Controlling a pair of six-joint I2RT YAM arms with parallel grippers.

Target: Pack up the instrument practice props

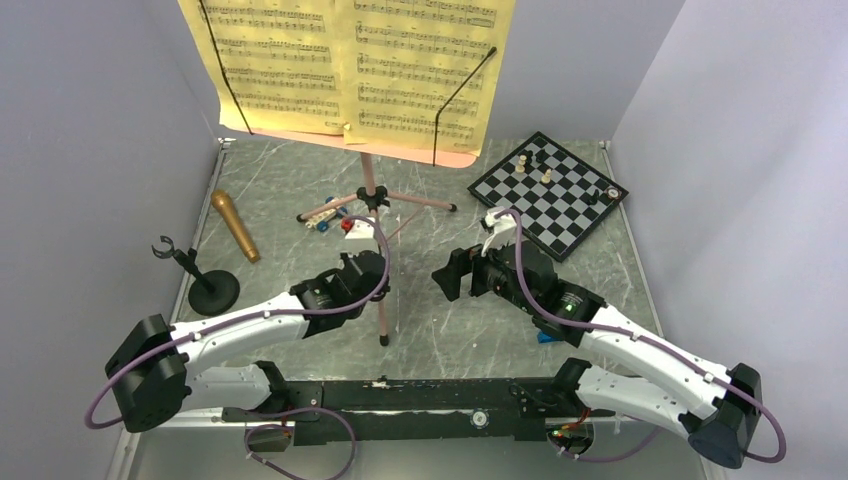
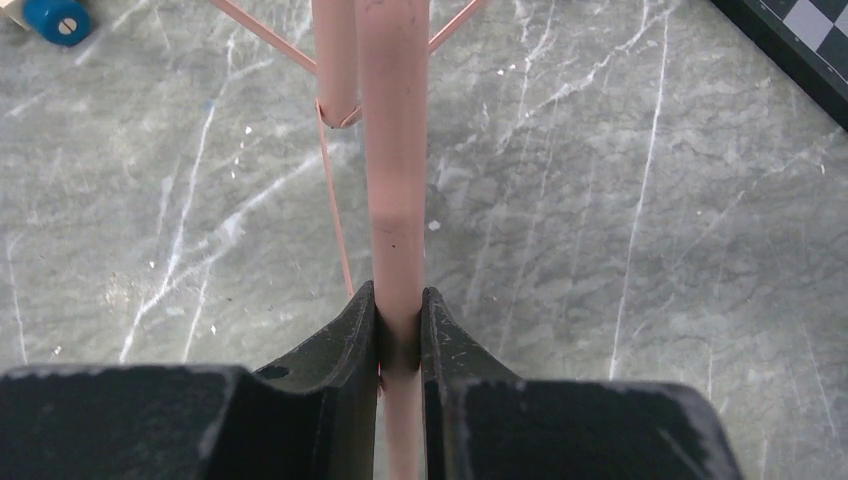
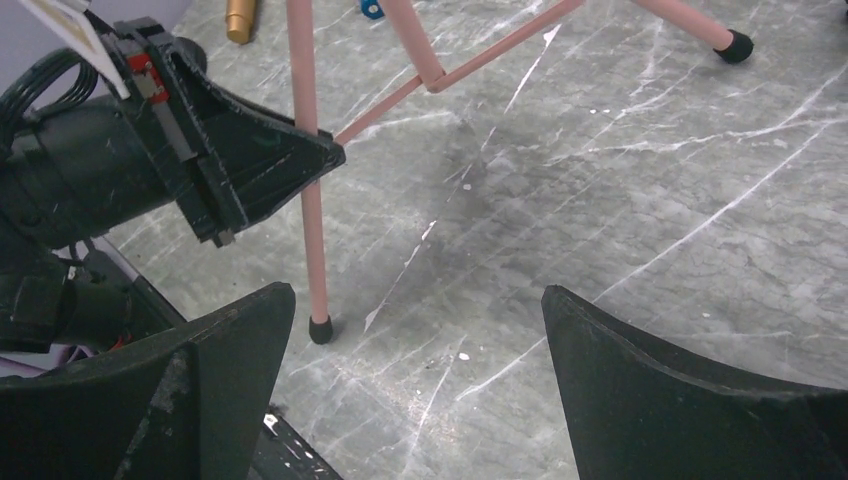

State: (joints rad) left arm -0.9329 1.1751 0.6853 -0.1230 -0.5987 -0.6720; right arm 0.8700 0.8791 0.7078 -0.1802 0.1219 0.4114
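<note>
The pink music stand (image 1: 368, 175) stands at the table's middle, its desk covered by yellow sheet-music pages (image 1: 350, 60). My left gripper (image 1: 378, 268) is shut on the stand's near leg (image 2: 393, 150), the jaws pinching it on both sides (image 2: 399, 310). My right gripper (image 1: 445, 275) is open and empty just right of that leg (image 3: 312, 240), pointing at it; in its own view (image 3: 417, 293) the left gripper (image 3: 320, 160) shows clamped on the leg. The gold-brown microphone (image 1: 235, 225) lies at the left. The black mic stand (image 1: 212, 290) stands upright near it.
A chessboard (image 1: 560, 205) with a few pieces lies at the back right. Small toy brick cars (image 1: 325, 215) lie by the stand's hub. A small blue piece (image 1: 545, 337) sits under the right arm. Grey walls close in three sides.
</note>
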